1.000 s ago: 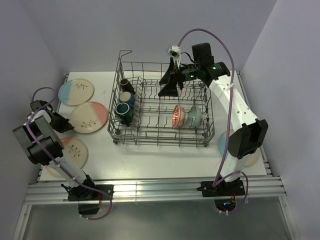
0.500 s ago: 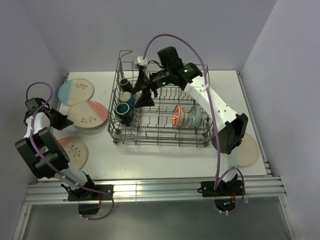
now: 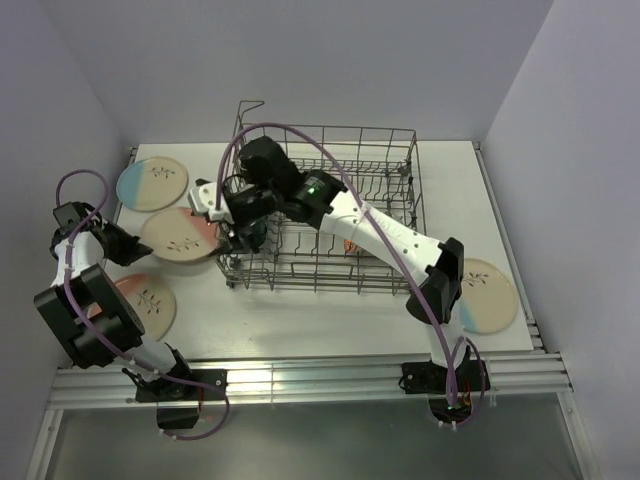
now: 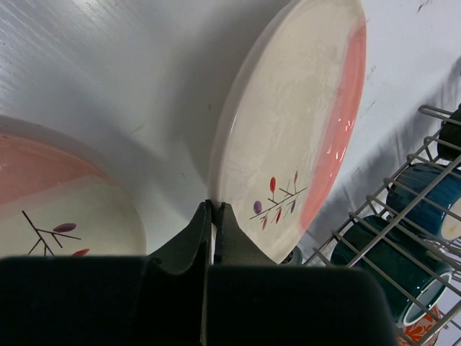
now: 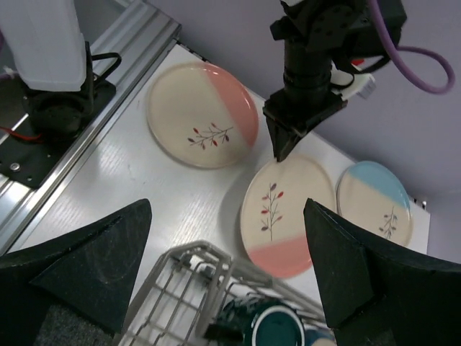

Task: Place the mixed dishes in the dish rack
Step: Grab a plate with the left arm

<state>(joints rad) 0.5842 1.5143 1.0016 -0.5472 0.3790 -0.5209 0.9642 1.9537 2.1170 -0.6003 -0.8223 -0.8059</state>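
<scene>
**Pinched plate lies between the left hand and the rack**

Nearest the bases, one pink-and-cream plate [image 3: 150,303] lies flat on the tabletop [image 3: 330,320], untouched; a fourth plate [image 3: 482,295] lies well off to the right. Just beyond the near one, the left hand [image 3: 138,243] has its fingers pressed together on the left rim of the middle pink plate [image 3: 182,235]. The left wrist view shows the rim clamped between the two fingers [image 4: 227,238], with the disc running away from them toward the wires. That plate seems tipped up at the gripped edge, though I cannot tell whether its far rim rests on the tabletop.

The dish rack [image 3: 325,275] stands just to the right of this plate, so the load has to travel straight away from the left hand, rightward and up over the tall side. The left arm is the nearer one and already has the hold. The right hand [image 3: 232,222] hangs spread wide and empty over the rack's left end, high above the plate's right edge. Teal and blue mugs [image 4: 382,267] already fill that end, so I judge the free tines further right suit better. Farthest back on the left, the blue-and-cream plate [image 3: 152,183] waits.
</scene>
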